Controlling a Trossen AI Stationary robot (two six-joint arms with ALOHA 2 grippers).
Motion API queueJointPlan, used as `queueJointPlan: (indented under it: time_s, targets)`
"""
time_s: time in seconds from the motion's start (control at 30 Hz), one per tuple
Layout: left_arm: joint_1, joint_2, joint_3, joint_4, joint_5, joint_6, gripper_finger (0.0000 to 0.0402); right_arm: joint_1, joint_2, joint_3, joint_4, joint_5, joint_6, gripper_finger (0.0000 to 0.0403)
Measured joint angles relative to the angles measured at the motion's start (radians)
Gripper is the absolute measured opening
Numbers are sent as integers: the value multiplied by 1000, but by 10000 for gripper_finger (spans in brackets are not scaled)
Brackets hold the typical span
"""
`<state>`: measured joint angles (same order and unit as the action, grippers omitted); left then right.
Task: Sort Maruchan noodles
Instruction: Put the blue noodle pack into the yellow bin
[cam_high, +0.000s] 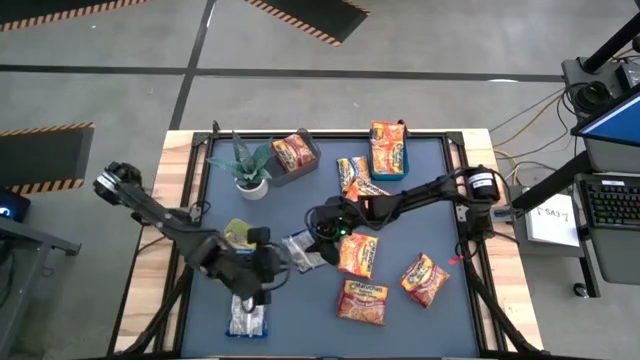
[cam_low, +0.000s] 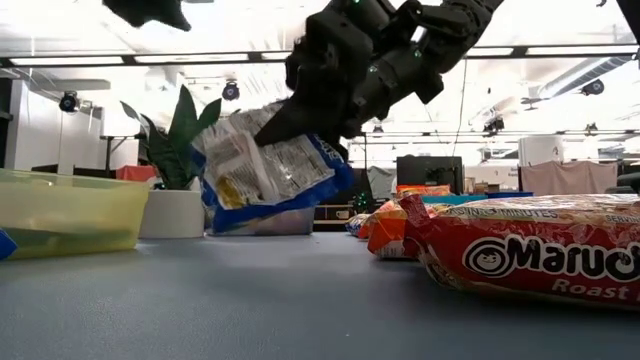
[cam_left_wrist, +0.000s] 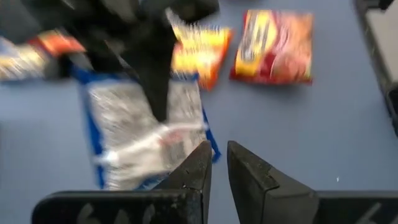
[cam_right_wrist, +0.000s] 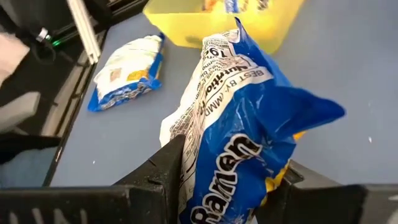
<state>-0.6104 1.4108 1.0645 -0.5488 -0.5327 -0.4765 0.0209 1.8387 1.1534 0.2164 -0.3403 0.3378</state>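
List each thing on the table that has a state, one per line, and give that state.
Right gripper: shut on the blue packet.
Blue packet: lifted off the table, tilted, crumpled.
Left gripper: shut, empty, above the table.
Second blue packet: lying flat on the table near the edge.
Yellow bin: upright, with packets inside.
Orange packet: lying flat.
Potted plant: upright.

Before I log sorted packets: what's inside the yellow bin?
The yellow bin holds at least one packet, only its blue-and-white edge showing. The rest of the inside is hidden or out of frame.
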Motion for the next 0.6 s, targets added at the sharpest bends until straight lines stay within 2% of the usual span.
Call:
queueJointPlan:
  time_s: [0.1,0.3,0.4,0.6]
  targets:
    - [-58,-55,1,4,-137,32,34,17,-19,0,2,14,-75,132]
    - [-145,-113,1,5,-387,66,34,61,-46,9,3,142,-218,132]
    - [-163,-119,1,-1,-428,87,34,84,-46,35,3,189,-285,132]
    - [-175,-120,0,-71,-429,93,34,116,-45,86,-5,260,-393,132]
